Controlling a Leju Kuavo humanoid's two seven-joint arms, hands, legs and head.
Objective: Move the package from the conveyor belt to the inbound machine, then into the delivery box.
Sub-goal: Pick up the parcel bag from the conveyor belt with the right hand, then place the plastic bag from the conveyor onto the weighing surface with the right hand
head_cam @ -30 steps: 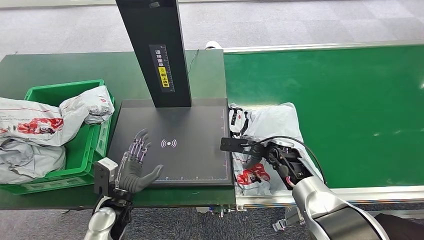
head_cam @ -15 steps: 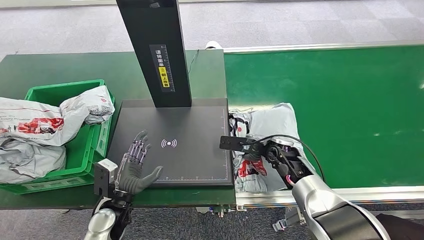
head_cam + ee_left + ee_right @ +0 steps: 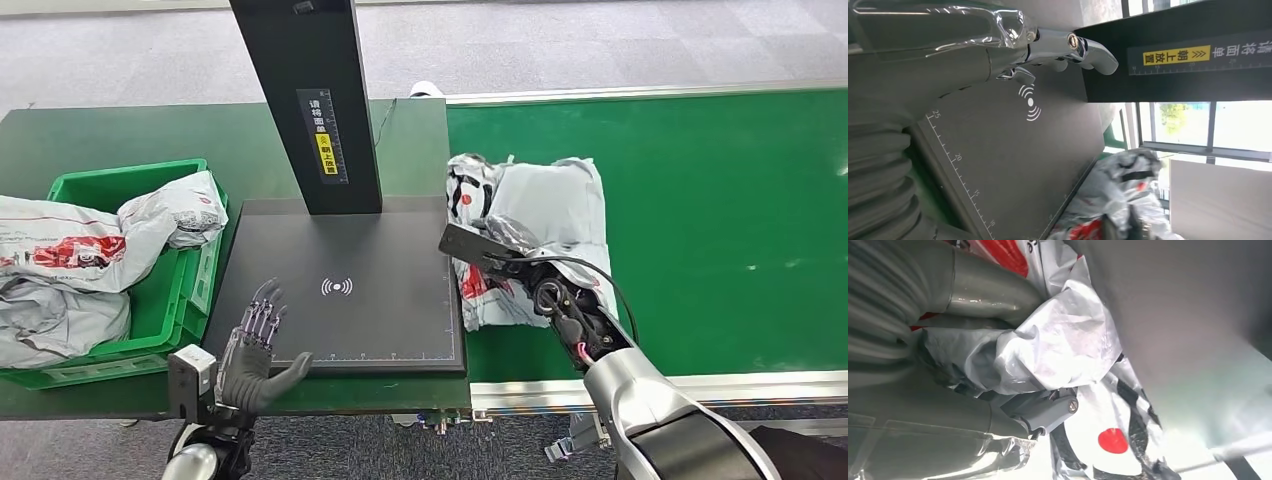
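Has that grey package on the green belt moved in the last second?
Yes. The package, gripped by the right hand, has shifted up and away along the conveyor belt; its far end now lies beyond the back edge of the black scanner plate.

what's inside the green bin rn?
The green bin holds several crumpled grey packages with red print, heaped above its rim. Part of its floor shows, but anything beneath them is covered.
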